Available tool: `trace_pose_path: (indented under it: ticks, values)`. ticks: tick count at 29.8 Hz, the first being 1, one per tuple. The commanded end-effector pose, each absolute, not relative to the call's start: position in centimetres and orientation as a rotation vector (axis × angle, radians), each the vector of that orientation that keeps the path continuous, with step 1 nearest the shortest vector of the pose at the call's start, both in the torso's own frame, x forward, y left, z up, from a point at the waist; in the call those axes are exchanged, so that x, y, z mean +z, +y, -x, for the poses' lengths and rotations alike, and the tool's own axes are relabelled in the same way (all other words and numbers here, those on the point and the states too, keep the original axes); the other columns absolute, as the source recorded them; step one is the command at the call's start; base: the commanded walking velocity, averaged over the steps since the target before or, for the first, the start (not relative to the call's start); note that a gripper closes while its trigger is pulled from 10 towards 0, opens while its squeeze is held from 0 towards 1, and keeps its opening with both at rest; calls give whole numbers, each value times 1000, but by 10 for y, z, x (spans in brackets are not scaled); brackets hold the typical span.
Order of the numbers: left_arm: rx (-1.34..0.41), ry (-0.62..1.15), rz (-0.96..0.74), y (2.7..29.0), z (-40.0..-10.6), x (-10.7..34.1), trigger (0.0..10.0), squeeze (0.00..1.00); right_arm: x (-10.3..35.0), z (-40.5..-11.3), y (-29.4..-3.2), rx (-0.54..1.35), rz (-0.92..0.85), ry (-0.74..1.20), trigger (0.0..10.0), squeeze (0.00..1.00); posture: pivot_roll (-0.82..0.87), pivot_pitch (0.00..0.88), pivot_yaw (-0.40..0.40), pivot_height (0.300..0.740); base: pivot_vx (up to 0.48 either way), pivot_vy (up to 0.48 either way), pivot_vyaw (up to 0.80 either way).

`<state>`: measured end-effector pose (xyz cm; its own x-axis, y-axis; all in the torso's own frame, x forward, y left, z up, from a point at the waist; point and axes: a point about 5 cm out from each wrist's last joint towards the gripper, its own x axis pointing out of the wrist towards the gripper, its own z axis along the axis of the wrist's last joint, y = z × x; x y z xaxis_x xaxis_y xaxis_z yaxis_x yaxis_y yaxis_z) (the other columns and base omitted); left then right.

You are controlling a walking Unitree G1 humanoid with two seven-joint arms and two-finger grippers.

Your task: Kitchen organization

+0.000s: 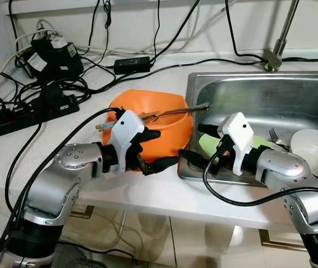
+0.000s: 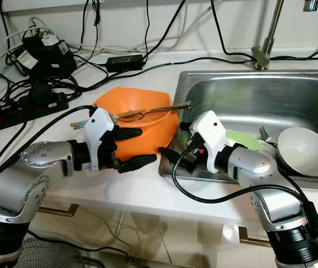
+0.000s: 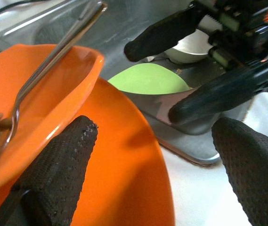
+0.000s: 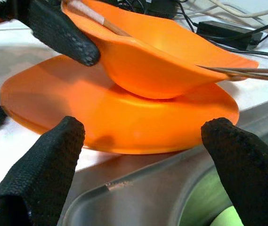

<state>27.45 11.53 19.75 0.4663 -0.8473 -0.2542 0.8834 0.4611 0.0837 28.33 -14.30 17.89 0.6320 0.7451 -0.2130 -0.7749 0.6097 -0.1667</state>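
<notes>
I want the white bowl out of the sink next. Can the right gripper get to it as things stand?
Probably yes. The right gripper, open, sits at the sink's near rim; the white bowl lies uncovered farther right, with a fork between.

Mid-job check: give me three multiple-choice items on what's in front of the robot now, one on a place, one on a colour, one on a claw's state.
1. Where does the white bowl sit?
A. in the sink
B. on the power strip
C. on the orange plate

2. What colour is the plate under the orange bowl?
A. green
B. orange
C. white

3. How is the left claw set?
A. shut on the spoon
B. open, fingers at the orange dishes
C. shut on a cable

Answers:
1. A: it lies in the steel basin at the robot's right.
2. B: the right wrist view shows the bowl resting on an orange plate.
3. B: its fingers are spread apart by the plate's edge.
</notes>
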Motion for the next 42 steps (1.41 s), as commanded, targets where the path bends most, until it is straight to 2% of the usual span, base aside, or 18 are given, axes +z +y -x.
trace_pose_path:
  ticks: [1,15,27,34,37,42]
  values:
    - [-1094,195,-229,115,-270,199,10000,0,184,-286,-139,899,262,98,10000,0,-77,0,137,740,0,0,0]
    - [-1087,217,-168,113,-260,194,10000,0,184,-289,-141,898,270,99,10000,0,-76,0,120,740,0,0,0]
    - [-998,-68,-70,98,-257,231,10000,0,185,-294,-146,870,283,104,10000,0,-70,0,100,740,0,0,0]
    - [-723,-193,6,110,-257,232,10000,0,186,-300,-148,857,291,105,10000,0,-59,0,90,740,0,0,0]
    - [-592,-259,-39,117,-257,230,10000,0,186,-301,-147,848,285,97,10000,0,-59,0,89,740,0,0,0]
    - [-522,-280,-46,119,-257,225,10000,0,187,-303,-146,838,272,89,10000,0,-61,0,89,740,0,0,0]
